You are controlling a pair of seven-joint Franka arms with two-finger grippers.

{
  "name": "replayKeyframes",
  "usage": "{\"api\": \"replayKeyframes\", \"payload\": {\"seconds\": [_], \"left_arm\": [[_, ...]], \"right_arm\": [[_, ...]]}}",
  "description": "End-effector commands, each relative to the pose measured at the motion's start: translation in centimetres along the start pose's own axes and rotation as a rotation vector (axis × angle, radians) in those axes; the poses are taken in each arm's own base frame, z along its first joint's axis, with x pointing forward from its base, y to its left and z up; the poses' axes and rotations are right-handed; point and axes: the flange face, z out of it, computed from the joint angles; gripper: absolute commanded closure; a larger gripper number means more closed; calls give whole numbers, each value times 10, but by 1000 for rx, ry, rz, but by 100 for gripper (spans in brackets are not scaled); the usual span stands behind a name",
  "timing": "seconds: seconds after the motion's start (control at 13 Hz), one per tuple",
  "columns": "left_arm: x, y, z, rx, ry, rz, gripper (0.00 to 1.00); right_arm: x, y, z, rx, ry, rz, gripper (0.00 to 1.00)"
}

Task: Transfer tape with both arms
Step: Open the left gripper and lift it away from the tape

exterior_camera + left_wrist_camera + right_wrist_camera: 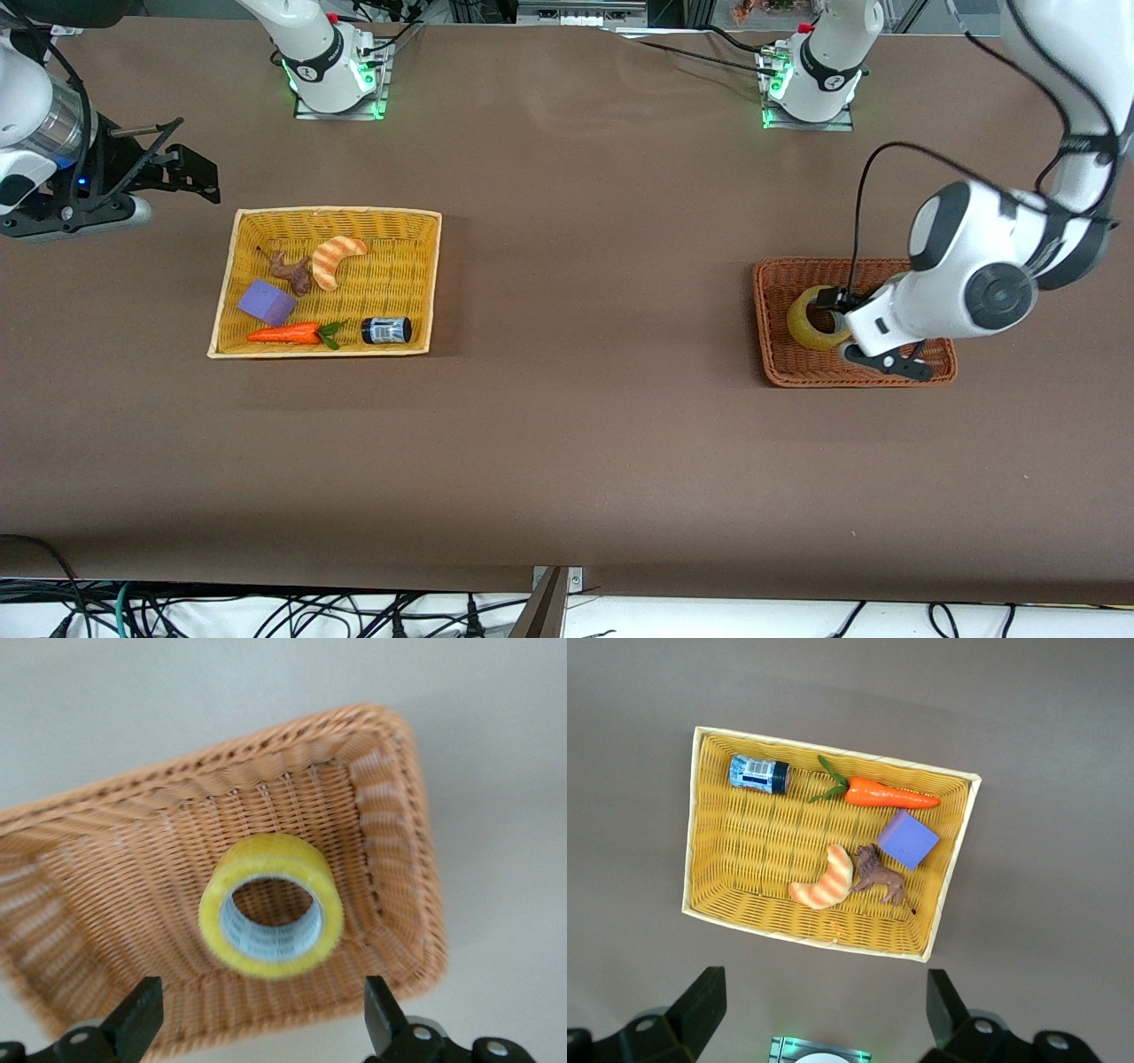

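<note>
The tape (808, 326), a pale-yellow roll with a grey-white core, lies in a brown wicker basket (802, 376) toward the left arm's end of the table. My left gripper (856, 333) is open, hanging low over this basket with the roll just ahead of its fingers and nothing between them. In the left wrist view the tape (275, 858) lies on the basket floor (133, 868) ahead of the open left gripper (261, 997). My right gripper (190, 161) is open and empty over bare table beside the yellow basket, and it also shows in the right wrist view (824, 988).
A yellow wicker basket (337, 213) toward the right arm's end holds a striped crescent bread (337, 259), a brown toy animal (292, 271), a purple block (266, 302), a carrot (288, 334) and a small dark bottle (386, 330). Bare table lies between the baskets.
</note>
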Motion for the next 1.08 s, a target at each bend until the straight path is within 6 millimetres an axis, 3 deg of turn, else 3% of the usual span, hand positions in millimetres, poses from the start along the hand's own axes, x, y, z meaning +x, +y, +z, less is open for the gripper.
{"api": "replayKeyframes", "payload": {"seconds": [0.0,0.15,0.23,0.46,0.62,0.77,1.0], "left_arm": [[-31,2,-90,5,81,-28,0],[-47,-9,-163,13,153,-63,0],[-54,-16,-189,13,184,-84,0],[-87,-24,-225,2,248,-148,0],[-110,-37,-217,-53,237,-200,0],[-123,-29,-200,-39,248,-203,0],[-128,-36,-199,-39,258,-216,0]], "right_arm": [[-7,2,-4,-20,13,-14,0],[-7,3,-5,-23,15,-14,0],[-7,3,-5,-24,16,-14,0],[-7,3,-6,-24,19,-5,0],[-7,2,-5,-22,17,-3,0],[-7,2,-5,-20,15,-3,0],[-7,2,-5,-17,11,-5,0]]}}
